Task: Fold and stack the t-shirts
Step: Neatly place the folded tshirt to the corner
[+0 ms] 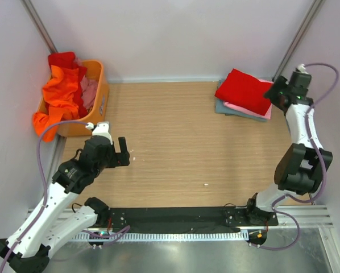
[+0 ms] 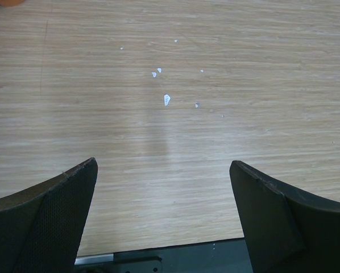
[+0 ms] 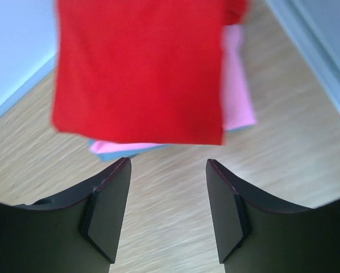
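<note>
At the far right of the table (image 1: 181,136), a folded red t-shirt (image 1: 245,90) lay on top of a pink t-shirt (image 3: 238,85) and a grey-blue t-shirt (image 1: 227,108), the three making one stack. The right fingers (image 3: 116,182) hung just beside the stack's near right edge, parted about halfway, with only bare wood between them. They held nothing and touched no cloth. I judged this the end of the stacking step for the red shirt, which looked placed and let go.

Toward the near left, the left fingers (image 2: 82,182) were spread fully wide above bare table, also empty and well apart from any shirt.

More cloth waited in the basket (image 1: 102,99) at the far left. An orange t-shirt (image 1: 65,91) spilled over its near rim, with red and pink cloth behind it. The next move probably called for an arm, most likely the left as the closer one, to reach into the basket. It would need to pinch one shirt alone, draw it clear of the rim without dragging the others, and lay it flat mid-table for folding.
</note>
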Action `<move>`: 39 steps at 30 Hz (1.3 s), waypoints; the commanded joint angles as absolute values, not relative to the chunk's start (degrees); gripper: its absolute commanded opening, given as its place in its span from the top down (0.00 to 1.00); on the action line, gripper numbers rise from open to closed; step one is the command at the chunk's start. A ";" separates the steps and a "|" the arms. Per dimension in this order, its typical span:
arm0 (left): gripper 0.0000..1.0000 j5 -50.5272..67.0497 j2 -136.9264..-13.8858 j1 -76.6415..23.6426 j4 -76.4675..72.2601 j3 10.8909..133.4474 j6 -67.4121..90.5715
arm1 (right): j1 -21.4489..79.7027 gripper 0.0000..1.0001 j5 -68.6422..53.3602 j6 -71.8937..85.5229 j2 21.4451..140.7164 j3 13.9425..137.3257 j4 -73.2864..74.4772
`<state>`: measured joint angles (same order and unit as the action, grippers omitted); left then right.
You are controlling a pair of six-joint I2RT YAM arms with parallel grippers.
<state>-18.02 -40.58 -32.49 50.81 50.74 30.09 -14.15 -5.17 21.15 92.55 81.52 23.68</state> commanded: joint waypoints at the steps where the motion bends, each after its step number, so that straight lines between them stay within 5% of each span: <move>1: 0.00 -18.63 -39.82 -32.52 48.87 50.98 30.94 | -17.40 0.38 -14.93 23.82 94.82 76.99 22.06; 24: 0.00 -18.10 -40.34 -32.52 48.60 50.89 30.67 | -21.36 0.29 -14.33 24.34 103.01 77.96 17.14; 29: 0.00 -18.11 -40.43 -32.52 48.52 50.89 30.67 | -21.36 0.42 -13.98 25.14 105.03 78.66 15.47; 37: 0.00 -18.11 -40.52 -32.52 48.69 50.89 30.67 | -21.36 0.99 -15.03 25.31 108.63 86.92 17.84; 39: 0.00 -18.11 -40.52 -32.52 48.60 50.89 30.67 | -21.36 0.98 -12.67 24.09 108.11 89.28 19.77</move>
